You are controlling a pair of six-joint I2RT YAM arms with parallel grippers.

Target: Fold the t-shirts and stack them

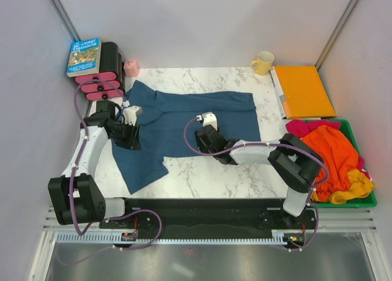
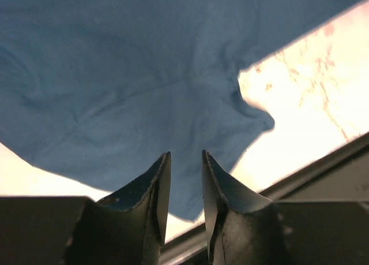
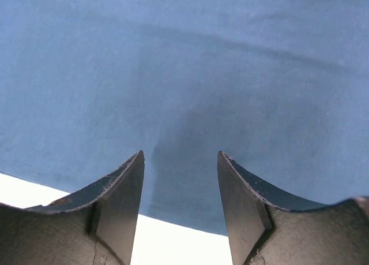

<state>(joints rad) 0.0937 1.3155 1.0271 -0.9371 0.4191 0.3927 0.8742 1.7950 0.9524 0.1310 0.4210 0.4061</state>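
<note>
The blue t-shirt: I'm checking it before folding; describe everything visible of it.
The blue t-shirt is soft, dusty teal cloth, spread flat but wrinkled on the marble table, one flap angled toward the near edge. The left gripper is well above it and the right gripper sits low over its near hem, jaws apart; contact is unclear.

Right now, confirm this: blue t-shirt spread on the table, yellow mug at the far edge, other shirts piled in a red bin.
The bin is green, not red; the top external view shows it. The blue t-shirt spread on the table, the yellow mug at the far edge and the other shirts piled in the bin stand.
</note>
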